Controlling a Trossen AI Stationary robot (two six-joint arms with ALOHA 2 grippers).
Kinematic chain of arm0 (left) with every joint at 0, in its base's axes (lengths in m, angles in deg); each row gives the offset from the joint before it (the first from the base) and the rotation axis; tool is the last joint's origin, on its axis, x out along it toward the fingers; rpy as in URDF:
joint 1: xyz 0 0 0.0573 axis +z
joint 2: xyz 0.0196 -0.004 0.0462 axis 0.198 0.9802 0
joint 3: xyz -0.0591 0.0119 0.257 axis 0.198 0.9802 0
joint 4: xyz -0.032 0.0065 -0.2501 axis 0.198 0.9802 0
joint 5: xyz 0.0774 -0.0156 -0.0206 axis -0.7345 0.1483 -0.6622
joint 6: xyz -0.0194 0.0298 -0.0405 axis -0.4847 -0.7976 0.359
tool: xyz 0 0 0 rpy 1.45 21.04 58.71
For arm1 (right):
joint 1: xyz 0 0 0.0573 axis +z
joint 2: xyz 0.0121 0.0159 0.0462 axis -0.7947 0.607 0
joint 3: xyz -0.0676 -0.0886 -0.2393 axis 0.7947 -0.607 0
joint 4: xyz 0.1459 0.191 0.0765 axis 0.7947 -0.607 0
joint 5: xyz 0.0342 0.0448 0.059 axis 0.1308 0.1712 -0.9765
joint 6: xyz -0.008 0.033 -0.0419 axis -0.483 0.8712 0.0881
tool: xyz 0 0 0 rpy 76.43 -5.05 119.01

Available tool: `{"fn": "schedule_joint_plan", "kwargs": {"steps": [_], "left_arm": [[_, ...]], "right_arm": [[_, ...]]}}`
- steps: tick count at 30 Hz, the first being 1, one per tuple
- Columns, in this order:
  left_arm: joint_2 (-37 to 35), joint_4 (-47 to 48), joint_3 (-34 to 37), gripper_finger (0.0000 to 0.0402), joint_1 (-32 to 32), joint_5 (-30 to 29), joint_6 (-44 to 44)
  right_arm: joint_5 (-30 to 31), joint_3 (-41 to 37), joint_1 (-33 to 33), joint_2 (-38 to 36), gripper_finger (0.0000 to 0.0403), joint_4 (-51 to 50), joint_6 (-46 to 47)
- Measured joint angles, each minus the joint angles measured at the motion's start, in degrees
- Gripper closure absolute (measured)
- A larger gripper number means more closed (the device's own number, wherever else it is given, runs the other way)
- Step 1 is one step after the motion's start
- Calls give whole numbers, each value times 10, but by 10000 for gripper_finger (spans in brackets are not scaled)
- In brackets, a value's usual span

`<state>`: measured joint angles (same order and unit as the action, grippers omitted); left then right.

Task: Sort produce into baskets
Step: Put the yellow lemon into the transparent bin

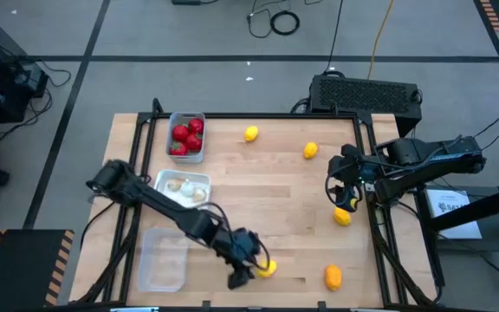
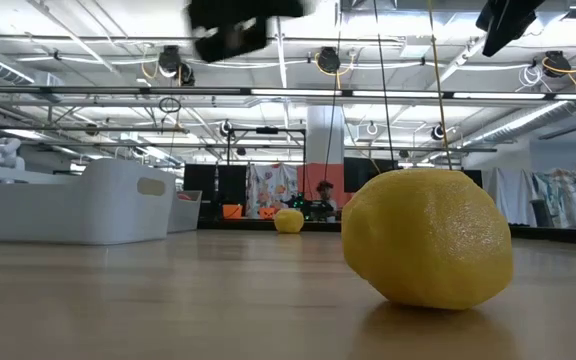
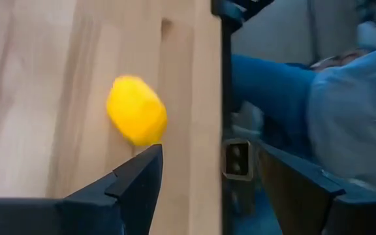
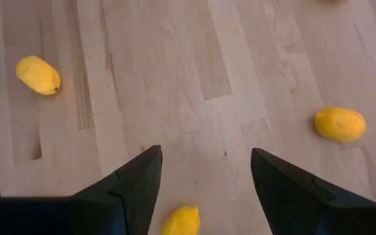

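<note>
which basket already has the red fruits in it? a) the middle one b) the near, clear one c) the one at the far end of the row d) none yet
c: in the high view the red fruits sit in the greyish basket at the far end of the row, the middle white basket holds whitish bulbs, and the clear basket nearest the front edge has no fruit in it.

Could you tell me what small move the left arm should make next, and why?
Probably ease the left gripper forward so its open fingers straddle the lemon. That lemon lies just ahead of the fingertips near the table's front edge, not yet between them, and the clear basket is empty.
</note>
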<state>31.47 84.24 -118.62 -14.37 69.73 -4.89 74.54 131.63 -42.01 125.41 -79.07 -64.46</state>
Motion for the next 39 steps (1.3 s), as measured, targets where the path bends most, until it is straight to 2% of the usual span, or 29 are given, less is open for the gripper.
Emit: {"fn": "schedule_joint_plan", "kwargs": {"steps": [7, 13, 24, 39], "left_arm": [[110, 47, -149, 149, -27, -114, -60], [160, 49, -173, 149, -49, -220, -134], [191, 64, -166, 149, -47, -252, -126], [214, 57, -157, 149, -46, -247, -123]], "right_arm": [[0, 0, 0, 0, 177, -11, 0], [0, 0, 0, 0, 177, -19, -13], [3, 0, 0, 0, 177, -13, -20], [3, 0, 0, 0, 177, -8, -20]]}}
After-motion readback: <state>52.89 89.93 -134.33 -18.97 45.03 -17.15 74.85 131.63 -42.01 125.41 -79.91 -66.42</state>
